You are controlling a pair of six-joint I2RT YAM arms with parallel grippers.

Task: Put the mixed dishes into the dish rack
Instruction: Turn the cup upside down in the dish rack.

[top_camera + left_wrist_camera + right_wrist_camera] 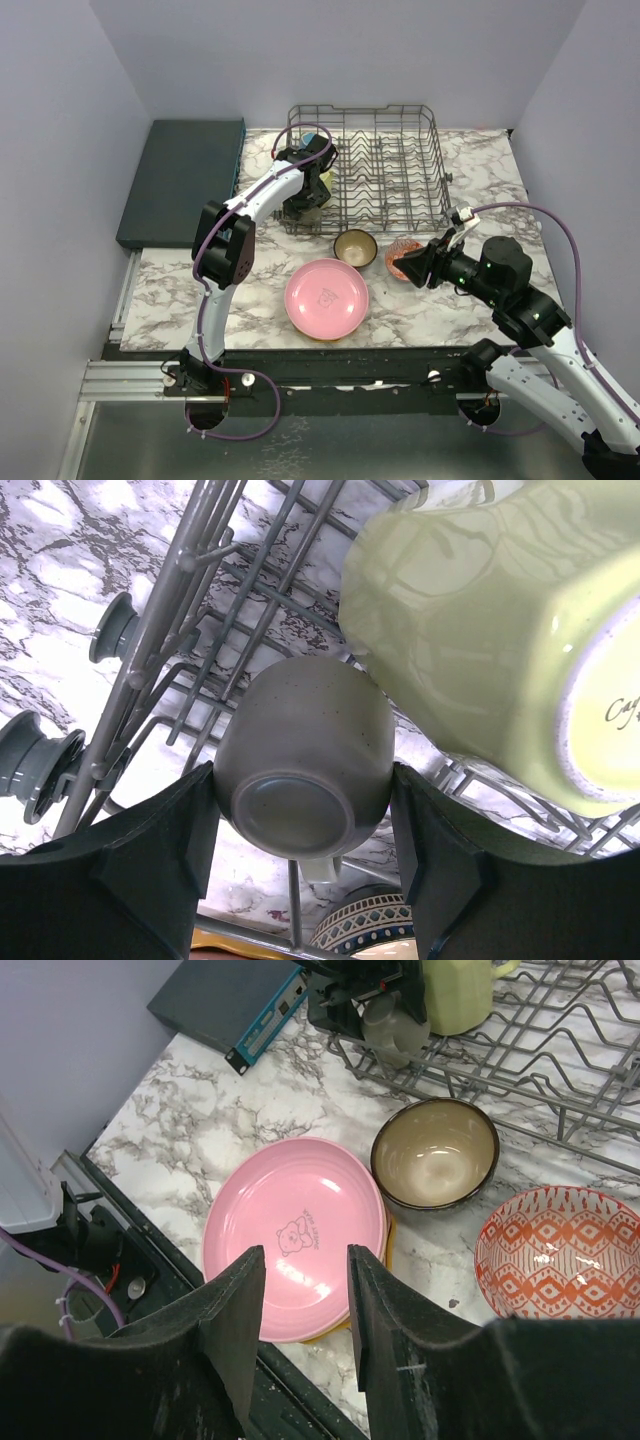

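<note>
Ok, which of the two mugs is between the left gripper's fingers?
The grey speckled mug, its base facing the wrist camera, sits between the fingers of the left gripper. The pale yellow mug is beside it, outside the fingers.

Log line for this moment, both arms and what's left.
left gripper: shut on grey mug, bottom-up at dish rack | right gripper: open, empty, above red-patterned bowl | unloaded: pink plate, brown bowl, red-patterned bowl
</note>
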